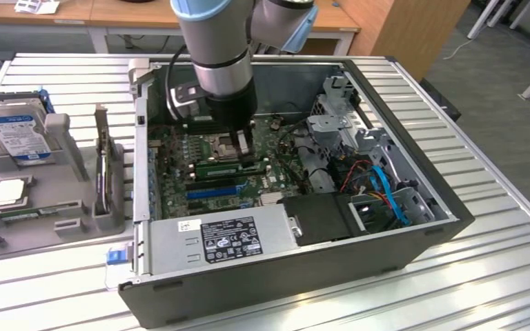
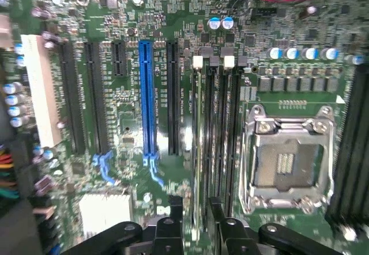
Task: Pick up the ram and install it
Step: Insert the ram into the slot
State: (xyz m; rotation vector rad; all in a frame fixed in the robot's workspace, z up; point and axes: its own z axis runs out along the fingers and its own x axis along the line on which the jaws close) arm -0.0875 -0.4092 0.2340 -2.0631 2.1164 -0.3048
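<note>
Starting at the exterior view's left, a grey holder tray [image 1: 25,227] sits on the slatted metal tabletop [image 1: 486,276], carrying a hard drive [image 1: 16,131] stood upright at its far end and a processor chip [image 1: 5,193] lying flat nearer the camera. Just to the right of that, still on the tray, a dark expansion card [image 1: 107,172] stands on edge.

Moving on, the open computer case [image 1: 292,276] lies on its side, with the power supply [image 1: 219,238] and its label along the near wall. Inside, the motherboard [image 1: 177,155] is exposed, a blue slot [image 1: 214,194] catching the eye.

Now the arm [image 1: 214,48] comes straight down into the middle of the case, and the hand [image 1: 240,153] is right over the memory slots. The ram [image 1: 231,167] lies there, a green stick running along its slot beside the hand, sitting down in the slot rather than raised above it.

From the wrist view, the two black fingers [image 2: 173,214] stand slightly apart, straddling the thin edge of the ram [image 2: 199,145], which runs away from them in the slot next to the other black memory slots [image 2: 222,134]. Whether the pads press on the stick or stand just clear of it cannot be told. The empty processor socket [image 2: 286,161] sits alongside.

Further toward the exterior view's right, blue and orange cables [image 1: 385,189] curl near the metal drive cage [image 1: 339,114].
</note>
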